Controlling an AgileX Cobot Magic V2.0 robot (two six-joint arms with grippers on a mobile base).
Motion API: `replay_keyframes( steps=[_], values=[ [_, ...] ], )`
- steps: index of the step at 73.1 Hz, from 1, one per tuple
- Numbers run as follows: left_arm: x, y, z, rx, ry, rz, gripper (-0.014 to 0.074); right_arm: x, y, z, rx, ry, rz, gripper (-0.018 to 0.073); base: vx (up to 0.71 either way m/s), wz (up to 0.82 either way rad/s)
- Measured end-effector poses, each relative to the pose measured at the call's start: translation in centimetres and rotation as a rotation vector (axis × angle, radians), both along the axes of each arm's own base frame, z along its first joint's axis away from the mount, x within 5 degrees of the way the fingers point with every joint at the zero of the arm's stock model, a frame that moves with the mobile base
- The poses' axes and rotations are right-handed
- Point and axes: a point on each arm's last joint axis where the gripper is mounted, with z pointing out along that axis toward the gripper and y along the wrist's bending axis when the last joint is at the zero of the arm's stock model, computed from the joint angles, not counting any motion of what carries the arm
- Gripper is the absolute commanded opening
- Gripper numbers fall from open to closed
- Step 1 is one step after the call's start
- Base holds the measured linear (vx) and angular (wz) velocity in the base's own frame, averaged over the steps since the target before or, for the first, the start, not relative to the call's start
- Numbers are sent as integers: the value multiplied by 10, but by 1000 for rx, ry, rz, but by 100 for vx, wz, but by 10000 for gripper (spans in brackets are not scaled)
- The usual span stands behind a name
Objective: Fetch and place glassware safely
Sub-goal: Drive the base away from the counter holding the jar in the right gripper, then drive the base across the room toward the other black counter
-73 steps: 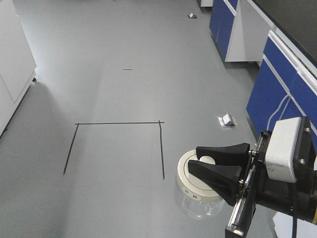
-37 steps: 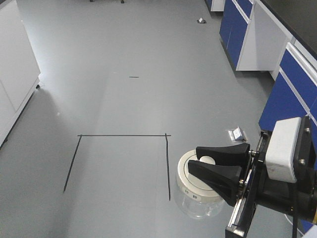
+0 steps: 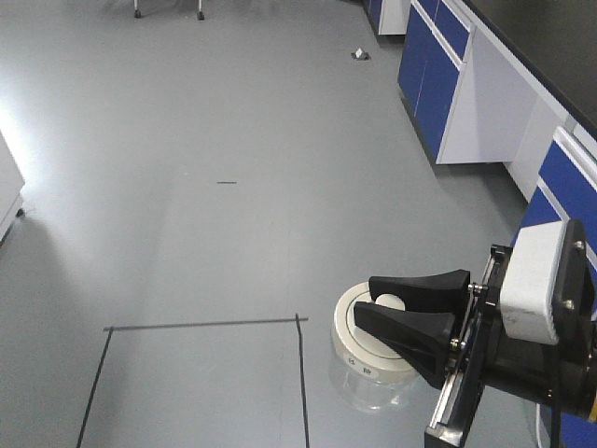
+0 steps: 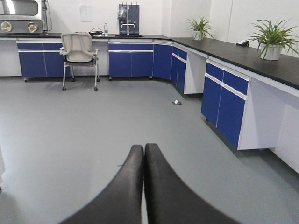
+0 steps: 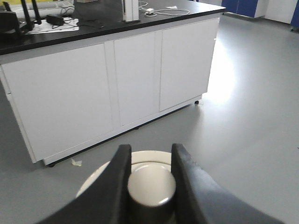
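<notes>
Item: one small squat clear glass jar (image 3: 369,390) with a round off-white lid (image 3: 353,338) and a central knob (image 5: 150,185). Location: carried in the air above the grey floor (image 3: 187,140), just right of the black tape lines (image 3: 201,324) marked on it. No table lies beneath it. The nearest work surface in the right wrist view is the white-fronted bench (image 5: 135,79), and the jar hangs well apart from the long front edge of its black worktop (image 5: 93,25), nearer that edge's middle than its right corner. Blue cabinets (image 3: 434,65) line the far side. Holder: my right pincer (image 3: 371,299), its two black fingers clamped on either side of the knob and touching it, so the jar's whole weight hangs from the lid. My left pincer (image 4: 143,156): fingers pressed together, nothing between them. Handling, as I judge it: light, rigid, breakable and smooth-walled. The glass body would slip in a pinch, so the knob is the sound place to hold, gripped low at its waist. The weak point is the joint between lid and body, and I cannot tell whether it is a push fit or threaded. A jolt could part them and drop the glass. It should travel level and unhurried, and be set down base first on a flat surface, back from any edge or corner.
</notes>
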Motion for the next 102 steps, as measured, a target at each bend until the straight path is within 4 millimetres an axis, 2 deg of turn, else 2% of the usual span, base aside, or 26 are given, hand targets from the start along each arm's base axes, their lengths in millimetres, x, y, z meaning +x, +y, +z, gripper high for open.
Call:
replay_keyframes(
  steps=[102],
  values=[
    [0,0,0,0,0,0,-7,0,0,0,-2,0,-4,-1,73,4]
  ],
)
